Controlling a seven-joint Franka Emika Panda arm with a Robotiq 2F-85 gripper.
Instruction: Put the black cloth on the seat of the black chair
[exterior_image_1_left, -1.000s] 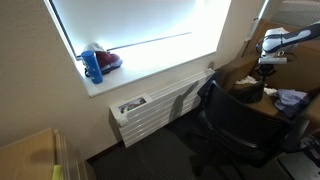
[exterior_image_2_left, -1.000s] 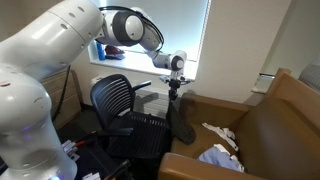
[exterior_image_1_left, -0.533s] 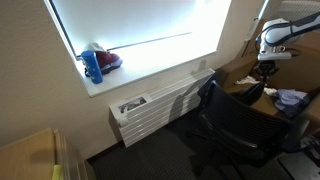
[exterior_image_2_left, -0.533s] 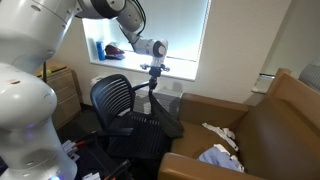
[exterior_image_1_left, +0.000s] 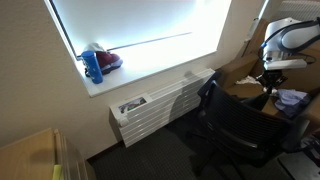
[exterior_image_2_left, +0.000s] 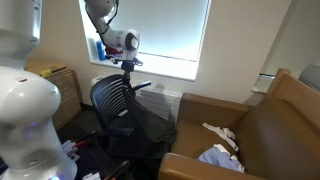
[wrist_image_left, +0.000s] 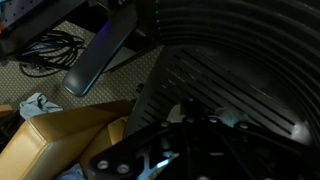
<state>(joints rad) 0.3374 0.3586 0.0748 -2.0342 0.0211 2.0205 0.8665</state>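
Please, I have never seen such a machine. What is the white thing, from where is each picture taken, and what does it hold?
The white machine is a robot arm. The gripper at its end works as a hand. Two pictures come from cameras that stand in the room, in different places. The third comes from a camera on the wrist, so it looks closely at the black chair from above. The gripper seems to be shut on a black cloth, which hangs down over the chair. A blue bottle stands on the window sill. On the brown sofa lie other cloths.
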